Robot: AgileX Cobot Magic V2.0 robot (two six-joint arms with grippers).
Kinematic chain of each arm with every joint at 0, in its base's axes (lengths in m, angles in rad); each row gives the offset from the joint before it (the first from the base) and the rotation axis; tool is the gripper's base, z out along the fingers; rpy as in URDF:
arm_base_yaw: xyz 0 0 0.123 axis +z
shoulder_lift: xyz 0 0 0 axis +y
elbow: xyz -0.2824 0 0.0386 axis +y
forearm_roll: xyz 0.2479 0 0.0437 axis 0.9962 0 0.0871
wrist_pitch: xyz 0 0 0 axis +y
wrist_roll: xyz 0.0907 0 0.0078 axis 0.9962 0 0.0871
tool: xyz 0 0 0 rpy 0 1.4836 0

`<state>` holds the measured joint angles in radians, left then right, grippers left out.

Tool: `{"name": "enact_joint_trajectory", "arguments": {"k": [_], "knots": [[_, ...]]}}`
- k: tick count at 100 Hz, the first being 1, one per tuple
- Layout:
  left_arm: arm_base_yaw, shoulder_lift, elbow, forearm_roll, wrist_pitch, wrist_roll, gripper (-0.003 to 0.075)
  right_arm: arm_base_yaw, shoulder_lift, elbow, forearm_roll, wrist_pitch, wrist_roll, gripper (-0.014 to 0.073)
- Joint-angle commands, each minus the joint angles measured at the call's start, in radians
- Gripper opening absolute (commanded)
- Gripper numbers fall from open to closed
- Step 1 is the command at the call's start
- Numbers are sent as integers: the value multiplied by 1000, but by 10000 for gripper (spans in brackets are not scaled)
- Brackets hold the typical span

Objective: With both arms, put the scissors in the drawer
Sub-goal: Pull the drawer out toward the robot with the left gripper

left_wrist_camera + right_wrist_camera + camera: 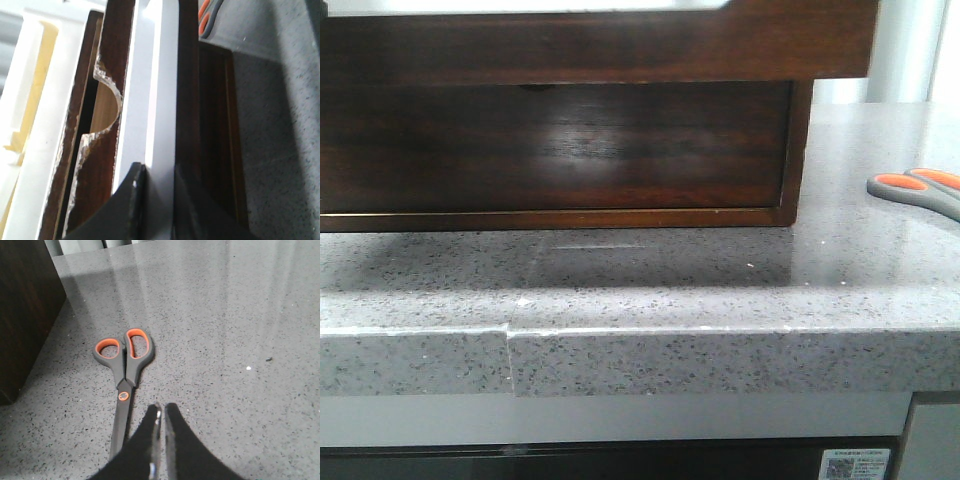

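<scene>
Scissors (125,370) lie flat on the surface (720,290), closed, at right edge of front view, beside the cabinet, not yet picked. Right gripper (161,412) hovers just beside the blades, nearly clenched, holding nothing, likely lining up a grasp. Left gripper (159,175) clamps the drawer (160,90) white top edge, probably to pull it open. Drawer spans top of front view.

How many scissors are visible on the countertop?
1. The scissors lie flat on the grey countertop, right of the drawer, beside the right gripper. Inside the drawer is hidden.
</scene>
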<state>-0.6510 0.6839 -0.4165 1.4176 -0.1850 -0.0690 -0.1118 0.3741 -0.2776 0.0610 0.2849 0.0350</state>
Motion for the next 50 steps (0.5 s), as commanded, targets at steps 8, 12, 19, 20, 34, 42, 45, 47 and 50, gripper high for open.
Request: {"name": "enact_joint_trajectory", "arguments": {"k": [8,12,19,20,34,42,45,47,50], "knots": [[-12,-9,-32,-5,-83,-24,-21,0,15,-36,-10,-68,-3,-43],[-12,-9,-32,-7,-83,-24,-21,0,15,-36,-10,-68,-3,-43],[-12,-9,-32,-7,-78,-24,-20,0,15,-36,-10,-68,-3,-43],[-12,-9,-32,-7,-78,-24,-20,0,15,-36,-10,-68,-3,-43],[-12,-5,-32,-12,-76,-26,44,0,15,-36,-10,-68,-3,-43],[-12,-5,-32,-39,-76,-26,160,0,15,-36,-10,-68,-3,-43],[-12,-5,-32,-45,-74,-26,202,0,15,-36,-10,-68,-3,-43],[-12,-5,-32,-47,-74,-26,231,0,15,-36,-10,-68,-3,-43],[-12,-5,-32,-47,-74,-26,266,0,15,-36,-10,-68,-3,-43]]}}
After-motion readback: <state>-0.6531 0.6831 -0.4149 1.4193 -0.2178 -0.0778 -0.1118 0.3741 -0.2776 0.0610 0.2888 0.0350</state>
